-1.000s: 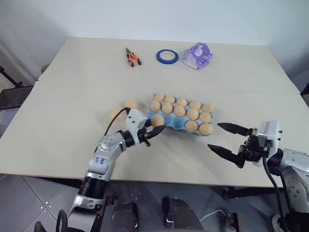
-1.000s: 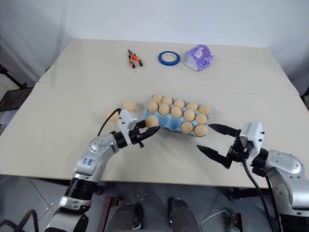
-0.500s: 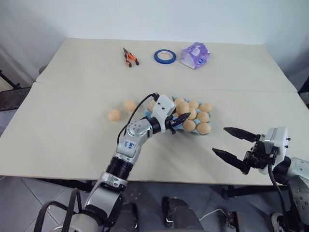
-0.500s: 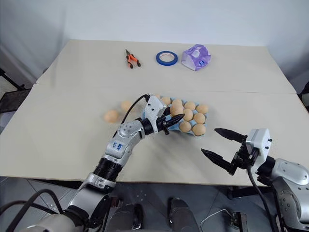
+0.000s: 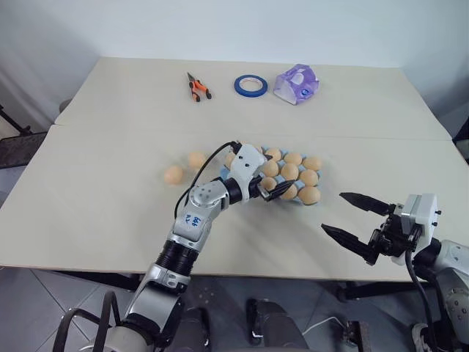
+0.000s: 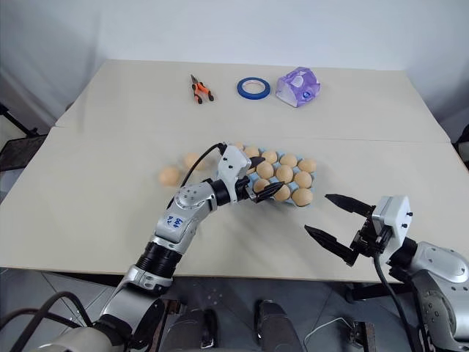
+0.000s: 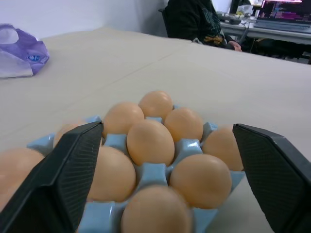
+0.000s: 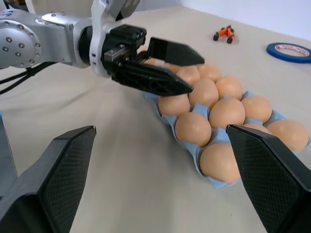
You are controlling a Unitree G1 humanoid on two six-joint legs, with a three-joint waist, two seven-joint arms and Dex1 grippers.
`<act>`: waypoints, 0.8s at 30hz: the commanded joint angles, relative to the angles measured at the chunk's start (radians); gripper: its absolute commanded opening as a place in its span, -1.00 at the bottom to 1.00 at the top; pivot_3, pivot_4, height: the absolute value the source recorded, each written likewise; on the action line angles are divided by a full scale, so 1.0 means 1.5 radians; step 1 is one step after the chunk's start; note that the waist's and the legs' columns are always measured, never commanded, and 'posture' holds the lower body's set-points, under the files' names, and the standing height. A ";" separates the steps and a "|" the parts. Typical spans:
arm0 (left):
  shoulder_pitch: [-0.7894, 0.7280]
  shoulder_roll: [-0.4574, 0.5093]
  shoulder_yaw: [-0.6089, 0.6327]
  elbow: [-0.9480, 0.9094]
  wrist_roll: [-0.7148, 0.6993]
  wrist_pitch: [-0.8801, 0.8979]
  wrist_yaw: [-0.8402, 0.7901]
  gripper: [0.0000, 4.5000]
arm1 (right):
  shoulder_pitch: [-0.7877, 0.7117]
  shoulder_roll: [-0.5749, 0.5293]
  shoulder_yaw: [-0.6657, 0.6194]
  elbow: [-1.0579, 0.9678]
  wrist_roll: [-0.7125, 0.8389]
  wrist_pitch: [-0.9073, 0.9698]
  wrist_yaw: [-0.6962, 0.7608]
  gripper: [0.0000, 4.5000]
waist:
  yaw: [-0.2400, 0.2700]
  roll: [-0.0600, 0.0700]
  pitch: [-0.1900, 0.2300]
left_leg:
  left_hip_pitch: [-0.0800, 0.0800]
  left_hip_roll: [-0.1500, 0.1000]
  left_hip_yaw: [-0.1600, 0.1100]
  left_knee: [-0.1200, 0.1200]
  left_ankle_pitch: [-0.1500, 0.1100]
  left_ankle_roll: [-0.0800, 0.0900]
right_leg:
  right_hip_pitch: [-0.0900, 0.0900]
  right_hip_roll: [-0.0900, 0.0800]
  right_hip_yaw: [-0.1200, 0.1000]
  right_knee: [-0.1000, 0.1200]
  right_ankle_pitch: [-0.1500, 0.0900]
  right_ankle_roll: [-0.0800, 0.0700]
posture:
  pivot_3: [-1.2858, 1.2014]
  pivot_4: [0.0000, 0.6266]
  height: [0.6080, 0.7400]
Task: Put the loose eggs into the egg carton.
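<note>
Pale tabletop (image 5: 95,213) against a white wall; egg carton (image 5: 229,171) mid-table, nearly all cups filled. Left gripper (image 5: 274,189) over the carton's near edge, fingers spread, nothing between them. Two loose eggs (image 5: 174,174) on bare tabletop just beyond the carton's left end, toward the left edge, on the left arm's side. Right gripper (image 5: 350,215) spread and empty near the front right corner, well apart; left arm judged nearer.
</note>
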 commanded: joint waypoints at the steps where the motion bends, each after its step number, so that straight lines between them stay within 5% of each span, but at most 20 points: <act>1: 0.001 0.002 0.003 -0.050 -0.008 0.009 0.000 0.98 | -0.007 0.002 -0.001 0.003 0.002 -0.010 0.004 1.00 | 0.000 0.000 0.000 | 0.000 0.000 0.000 0.000 0.000 0.000 | 0.000 0.000 0.000 0.000 0.000 0.000 | 0.03 -0.52 1.00; 8: 0.071 0.064 0.036 -0.172 -0.061 0.039 -0.050 0.98 | -0.012 0.003 0.006 0.010 0.000 -0.013 0.009 1.00 | -0.003 0.000 0.000 | 0.000 0.000 0.000 -0.001 0.000 0.000 | 0.000 0.000 0.000 0.000 0.000 0.000 | 0.03 -0.52 1.00; 15: 0.234 0.231 0.143 -0.300 -0.195 0.064 -0.197 0.98 | -0.018 0.000 0.007 0.023 0.001 -0.015 0.018 1.00 | -0.002 0.001 0.000 | 0.002 0.001 0.000 -0.001 0.000 -0.002 | 0.000 0.000 0.000 0.002 -0.001 -0.002 | 0.03 -0.52 1.00; 22: 0.332 0.363 0.299 -0.257 -0.272 0.027 -0.292 0.98 | -0.044 -0.009 0.015 0.053 0.000 -0.015 0.043 1.00 | -0.002 0.001 0.000 | 0.002 0.001 0.001 -0.001 -0.001 -0.004 | 0.000 -0.002 0.000 0.000 -0.002 -0.003 | 0.03 -0.52 1.00; 24: 0.343 0.377 0.335 -0.227 -0.276 0.014 -0.295 0.98 | -0.056 -0.009 0.020 0.061 -0.001 -0.014 0.049 1.00 | -0.001 0.001 0.000 | 0.001 0.000 0.001 -0.001 -0.001 -0.004 | 0.000 -0.003 0.000 0.000 -0.007 -0.013 | 0.03 -0.52 1.00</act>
